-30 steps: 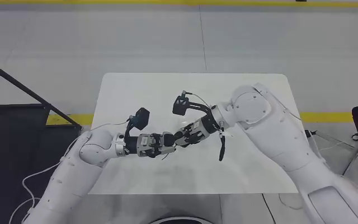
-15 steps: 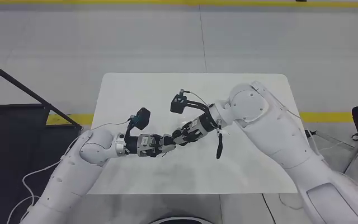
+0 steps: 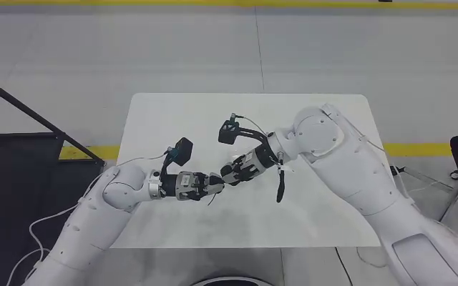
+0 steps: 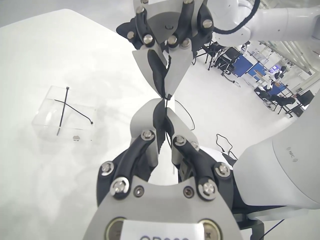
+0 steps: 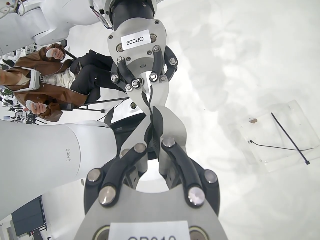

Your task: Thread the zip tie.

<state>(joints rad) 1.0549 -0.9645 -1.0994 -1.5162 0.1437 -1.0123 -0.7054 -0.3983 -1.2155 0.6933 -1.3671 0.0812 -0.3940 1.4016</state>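
A: Why do the left gripper (image 3: 208,181) and right gripper (image 3: 230,174) meet tip to tip at mid-frame in the top view, above the white table (image 3: 322,129)?
B: To feed one end into the other, I'd judge; each is clenched on the zip tie (image 4: 166,102).
A: And the tie?
B: A thin black strand held in the air between the tips, its small head seemingly at the right gripper's tip. Two spare ties (image 4: 64,104) lie crossed in a clear tray (image 4: 40,123), well apart.
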